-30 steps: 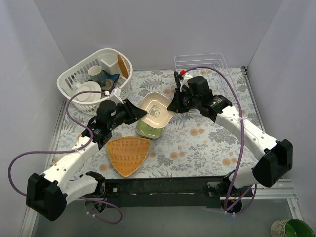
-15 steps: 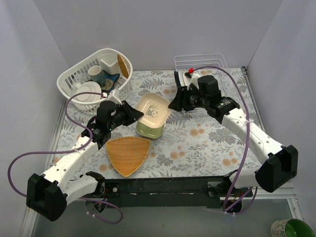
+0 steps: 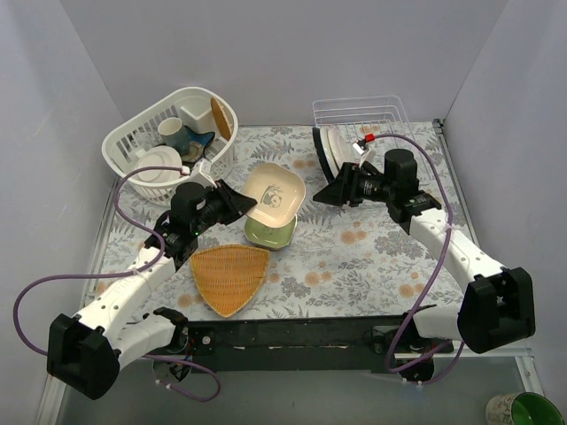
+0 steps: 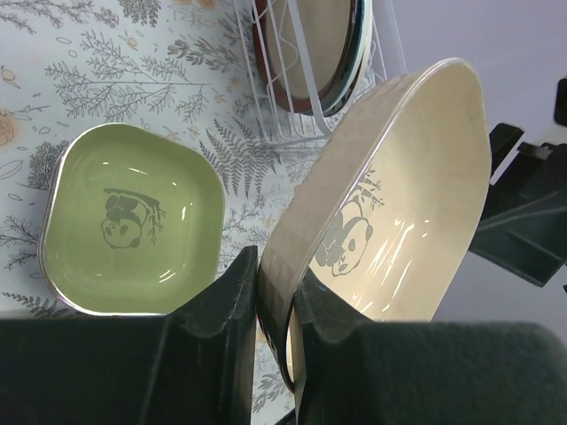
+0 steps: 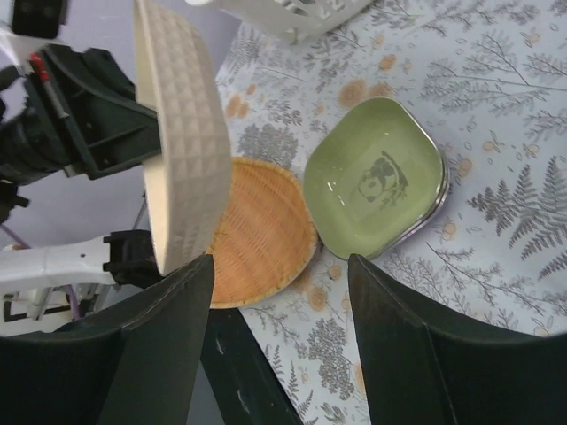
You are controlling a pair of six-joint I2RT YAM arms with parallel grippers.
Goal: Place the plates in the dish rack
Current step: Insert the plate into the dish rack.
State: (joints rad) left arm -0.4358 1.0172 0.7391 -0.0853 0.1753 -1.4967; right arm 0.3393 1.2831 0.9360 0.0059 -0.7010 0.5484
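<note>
- L gripper [image 3: 243,205]: pinching rim of cream dish [image 3: 275,191]; dish now lifted & tilted, off pale green dish [image 3: 269,235] at its 6 o'clock.
- R gripper [image 3: 330,191]: jaws now spread, backed off toward 3 o'clock; round plates [image 3: 326,152] on edge in dish rack [image 3: 376,110], 8 o'clock corner.

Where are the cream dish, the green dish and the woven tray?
cream dish [image 3: 275,193], top external view, inner face
green dish [image 4: 133,232], left wrist view, inner floor
woven tray [image 3: 230,274], top external view, woven middle

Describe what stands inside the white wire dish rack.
Round plates stand on edge at the left end of the dish rack, a dark red-brown one among them. They overlap, so their number and faces are hidden.
</note>
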